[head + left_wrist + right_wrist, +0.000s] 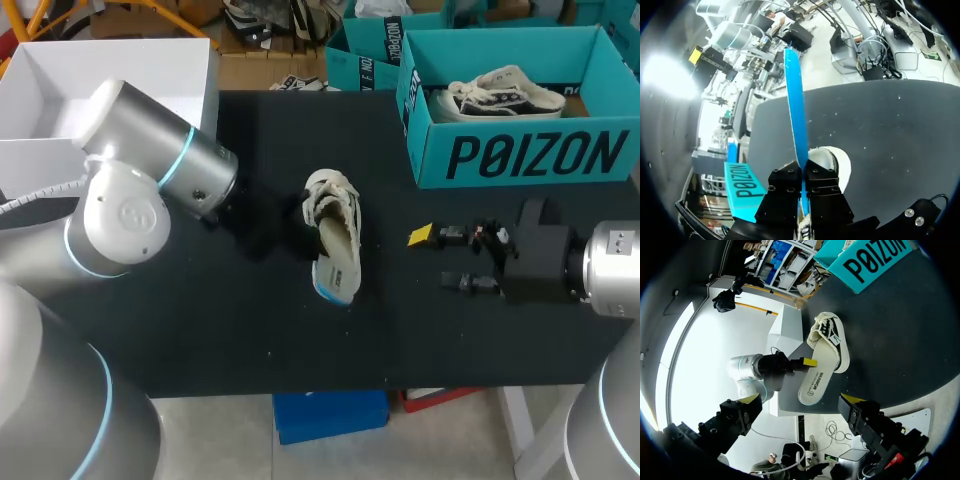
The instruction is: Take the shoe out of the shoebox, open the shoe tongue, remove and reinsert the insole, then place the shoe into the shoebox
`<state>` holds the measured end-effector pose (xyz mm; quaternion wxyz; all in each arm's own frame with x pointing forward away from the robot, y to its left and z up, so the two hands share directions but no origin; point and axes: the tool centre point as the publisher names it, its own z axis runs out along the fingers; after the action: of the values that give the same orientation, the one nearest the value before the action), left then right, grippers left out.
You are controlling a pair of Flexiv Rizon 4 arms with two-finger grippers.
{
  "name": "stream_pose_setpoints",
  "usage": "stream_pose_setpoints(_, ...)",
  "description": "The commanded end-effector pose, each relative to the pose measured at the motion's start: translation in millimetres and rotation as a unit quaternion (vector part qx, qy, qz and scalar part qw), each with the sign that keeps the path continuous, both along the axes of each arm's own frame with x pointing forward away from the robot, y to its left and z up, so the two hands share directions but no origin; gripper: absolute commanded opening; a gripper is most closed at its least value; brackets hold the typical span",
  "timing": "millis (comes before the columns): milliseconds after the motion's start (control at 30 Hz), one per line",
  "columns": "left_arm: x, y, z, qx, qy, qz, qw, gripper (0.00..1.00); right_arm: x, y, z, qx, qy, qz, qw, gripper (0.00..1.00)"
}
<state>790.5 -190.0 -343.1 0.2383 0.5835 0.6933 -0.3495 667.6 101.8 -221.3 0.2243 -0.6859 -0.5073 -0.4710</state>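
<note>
Black table (pixel 250 340) may let the shoe (pixel 837 162) slide: your left gripper (pixel 802 182) pinches the insole (pixel 796 110) edge-on, so it could slip; your right gripper (pixel 445 260) stands wide, holding nothing.

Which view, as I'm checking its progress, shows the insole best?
Right wrist view: insole face-on, partly out of the shoe. Head view shows it at a slant; left wrist view, edge-on in the left tool.

Bold dark lettering (pixel 540 155) on shoebox (pixel 425 112) side, small print (pixel 816 382) on insole (pixel 808 395)
</note>
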Motion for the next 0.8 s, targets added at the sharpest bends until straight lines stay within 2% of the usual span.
stream_pose_setpoints(33, -13.4, 7, 2, -0.021, -0.015, 0.012, 1.000, 0.00, 0.6, 1, 0, 0.000, 0.000, 0.000, 1.000, 1.00)
stream_pose_setpoints(333, -20.1, 9, 14, -0.044, -0.033, 0.024, 0.998, 0.00, 0.6, 1, 0, 0.000, 0.000, 0.000, 1.000, 1.00)
stream_pose_setpoints(633, -13.0, 4, 0, -0.053, -0.011, 0.030, 0.998, 0.00, 0.6, 1, 0, 0.000, 0.000, 0.000, 1.000, 1.00)
stream_pose_setpoints(800, -8.3, 2, 0, -0.045, -0.009, 0.024, 0.999, 0.00, 0.6, 1, 0, 0.000, 0.000, 0.000, 1.000, 1.00)
